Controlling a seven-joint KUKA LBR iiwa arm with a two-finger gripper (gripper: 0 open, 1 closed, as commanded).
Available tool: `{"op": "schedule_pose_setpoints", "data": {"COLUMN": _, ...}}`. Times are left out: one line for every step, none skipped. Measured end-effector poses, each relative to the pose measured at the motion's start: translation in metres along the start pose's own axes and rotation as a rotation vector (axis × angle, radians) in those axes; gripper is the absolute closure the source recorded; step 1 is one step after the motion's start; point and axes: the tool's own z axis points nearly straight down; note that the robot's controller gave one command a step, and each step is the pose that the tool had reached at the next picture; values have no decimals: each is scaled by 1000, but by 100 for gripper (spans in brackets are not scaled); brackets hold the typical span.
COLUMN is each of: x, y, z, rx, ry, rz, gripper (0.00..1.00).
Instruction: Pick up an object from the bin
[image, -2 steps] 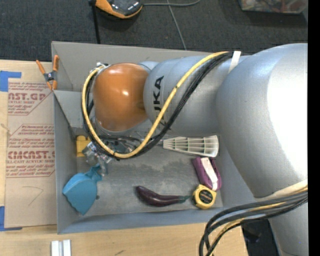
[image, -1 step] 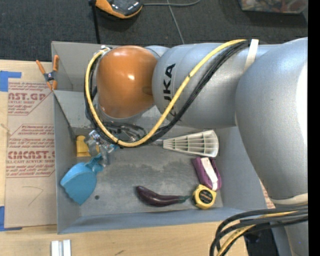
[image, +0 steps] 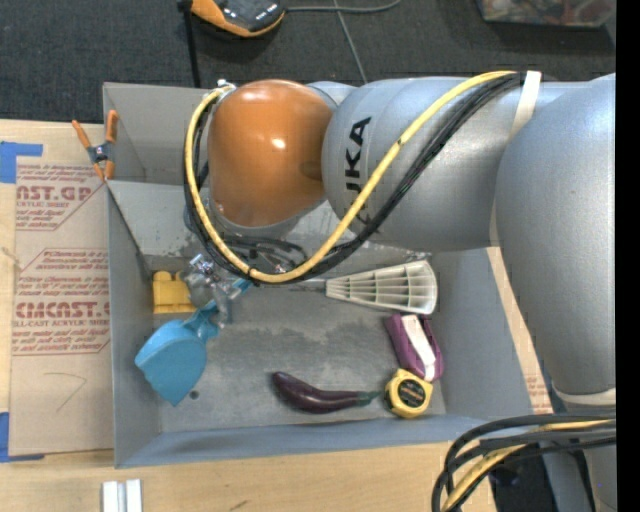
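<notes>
Fingers (image: 218, 292) clamped on handle | blue scoop (image: 172, 362) bowl lower-left | bin (image: 130, 250) left side

The grey metal bin (image: 300, 335) under me carries loose things on its floor. A dark purple aubergine (image: 315, 393) lies by the near wall, with a yellow tape measure (image: 409, 393) just beside its right end. Up and right of the aubergine lies a purple-and-white piece (image: 413, 343), and beyond that a white ribbed fan (image: 385, 288). Well left of the aubergine are a blue scoop (image: 172, 358) and a yellow block (image: 170, 291).

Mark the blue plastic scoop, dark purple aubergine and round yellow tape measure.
blue plastic scoop (image: 170, 362): camera view, pan
dark purple aubergine (image: 312, 394): camera view, middle
round yellow tape measure (image: 409, 393): camera view, face
</notes>
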Motion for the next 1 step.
{"op": "schedule_pose_setpoints", "data": {"x": 2, "y": 5, "z": -49, "rx": -3, "ry": 3, "rz": 5, "gripper": 100}}
